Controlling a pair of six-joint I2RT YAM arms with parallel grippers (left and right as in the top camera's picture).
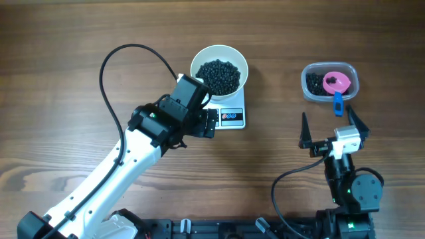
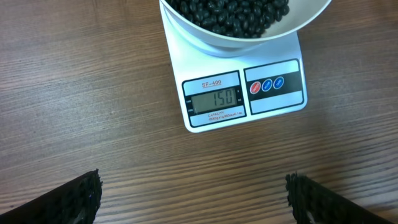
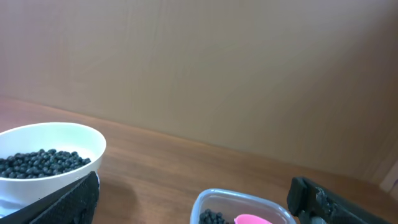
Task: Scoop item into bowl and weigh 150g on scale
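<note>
Beans [image 1: 219, 74] fill bowl [image 1: 219, 50]; tub [image 1: 356, 77] apart, seemingly holding scoop [image 1: 337, 81].

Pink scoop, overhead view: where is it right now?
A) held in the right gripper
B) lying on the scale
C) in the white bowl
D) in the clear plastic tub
D: the pink scoop lies inside the clear tub, with its blue handle sticking out over the near rim.

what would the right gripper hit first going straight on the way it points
Probably the blue handle sticking out of the tub, just ahead of the right gripper; height is unclear, so it could pass over.
</note>
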